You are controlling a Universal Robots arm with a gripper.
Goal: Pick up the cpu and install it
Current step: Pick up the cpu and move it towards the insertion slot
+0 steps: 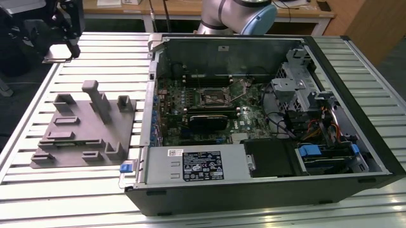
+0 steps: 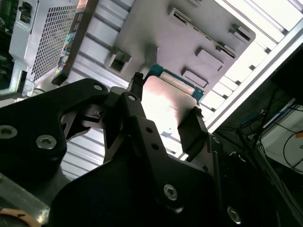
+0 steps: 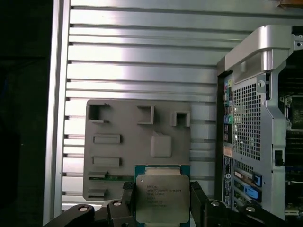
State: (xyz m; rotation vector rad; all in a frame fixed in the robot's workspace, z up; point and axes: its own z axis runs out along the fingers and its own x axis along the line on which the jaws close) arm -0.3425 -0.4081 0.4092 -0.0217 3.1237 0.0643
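- In the exterior view the gripper [image 1: 60, 47] is a dark shape against a dark background at the far corner on the exterior view's left. It is partly cut by the frame, and its fingers cannot be told apart there.
- A pale square patch just under it is probably the cpu, though it is too small to be sure in that view.
- Of the arm [image 1: 238, 16], a silver and blue joint shows behind the computer case [image 1: 266, 194], cut off by the frame.
- In the second wrist view, glare washes out the chip's metal face and the gripper's black body hides part of it.
- In the first wrist view the cpu [image 3: 160, 196] shows its silver-grey lid with a green edge around it. One side is cut off by the frame.
- The gripper holds the cpu with its jaws wide apart, with black fingers [image 3: 200, 205] pressed against two opposite sides.
- The cpu sits between those fingers over the slatted metal surface [image 3: 142, 61], outside the computer case and apart from the grey fixture [image 3: 128, 127].
- The square socket frame [image 1: 212, 96] on the board inside the case lies well apart from the gripper.
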